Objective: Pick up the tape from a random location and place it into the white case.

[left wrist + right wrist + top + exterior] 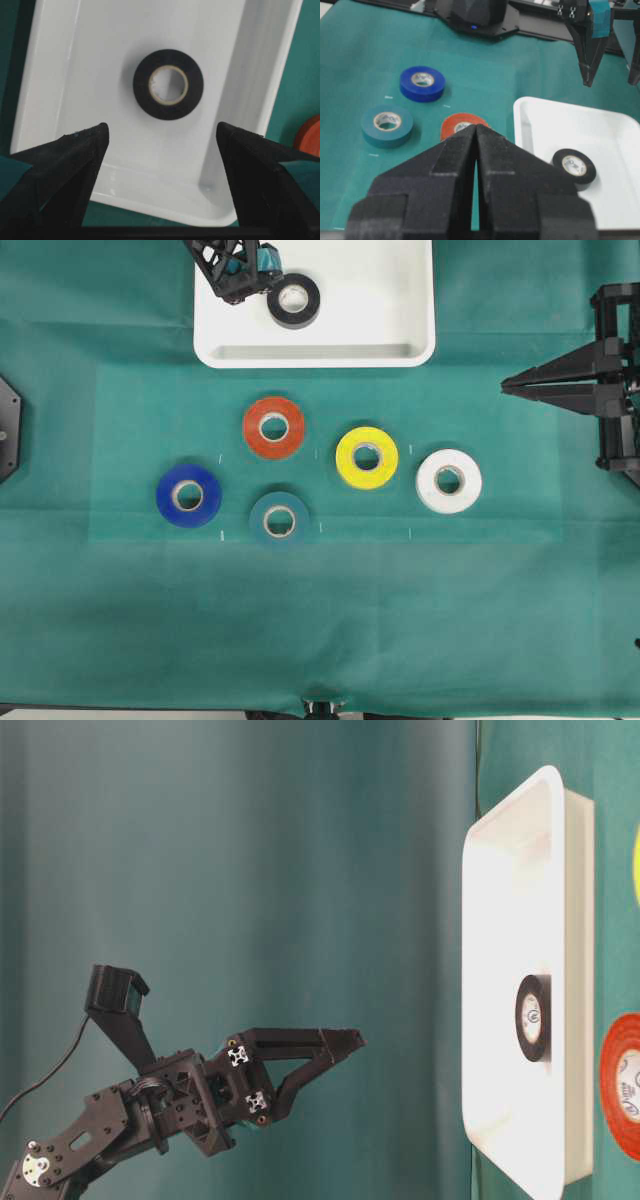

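You are looking at the black roll of electrical tape with a pale inner core [294, 300] lying flat on the floor of the large shallow white plastic case with rounded corners [400, 300], in the left half of the tray as the overhead view shows it, clear of the rim on every side. Your left gripper [162, 137] hangs above the case with its 2 black fingers spread wide; the left wrist view frames the roll in the gap between them, and neither finger touches it. From the table-level view the same claw [335, 1045] stands well off the case and holds nothing.

Your right gripper [476, 137] sits at the right edge of the green cloth-covered table [320, 620], well apart from the case, its 2 fingers pressed together with only a thin seam between them and nothing gripped. In the overhead view its tips [508, 386] point toward the middle of the table.

5 other rolls lie flat on the cloth below the case: an orange-red roll [274, 427] nearest the tray, a yellow roll [367, 457] to its right, a white roll [449, 481] farther right, a blue roll [189, 495] at the left, and a dark teal roll [279, 520] between the blue and yellow ones. None of them touches another.
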### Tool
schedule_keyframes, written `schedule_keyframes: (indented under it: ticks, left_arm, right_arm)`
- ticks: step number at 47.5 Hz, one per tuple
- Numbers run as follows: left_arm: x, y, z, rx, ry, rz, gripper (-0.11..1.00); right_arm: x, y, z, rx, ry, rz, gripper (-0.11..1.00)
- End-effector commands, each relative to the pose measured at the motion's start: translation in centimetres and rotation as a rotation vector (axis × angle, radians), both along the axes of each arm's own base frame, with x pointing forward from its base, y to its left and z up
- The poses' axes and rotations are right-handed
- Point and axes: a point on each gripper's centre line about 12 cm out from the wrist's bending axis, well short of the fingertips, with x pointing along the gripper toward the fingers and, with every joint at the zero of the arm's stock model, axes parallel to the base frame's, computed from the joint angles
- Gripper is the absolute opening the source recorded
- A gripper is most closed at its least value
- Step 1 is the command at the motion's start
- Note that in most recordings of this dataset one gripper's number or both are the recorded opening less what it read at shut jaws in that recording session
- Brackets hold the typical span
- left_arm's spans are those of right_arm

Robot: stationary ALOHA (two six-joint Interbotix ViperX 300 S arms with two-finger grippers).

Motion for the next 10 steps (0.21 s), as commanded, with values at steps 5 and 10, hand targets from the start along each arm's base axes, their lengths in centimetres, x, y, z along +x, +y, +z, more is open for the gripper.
schedule_keyframes:
  ticks: [5, 10]
  left_arm:
    - [-0.08, -0.19, 1.98, 0.02, -0.05, -0.003, 0.86]
    - [-0.13, -0.19, 1.99, 0.021, -0.049, -0.003, 0.86]
  right_arm:
    - [0.31, 0.0, 1.15, 0.0, -0.029, 0.0, 0.0]
    - [0.31, 0.0, 1.15, 0.0, -0.029, 0.0, 0.0]
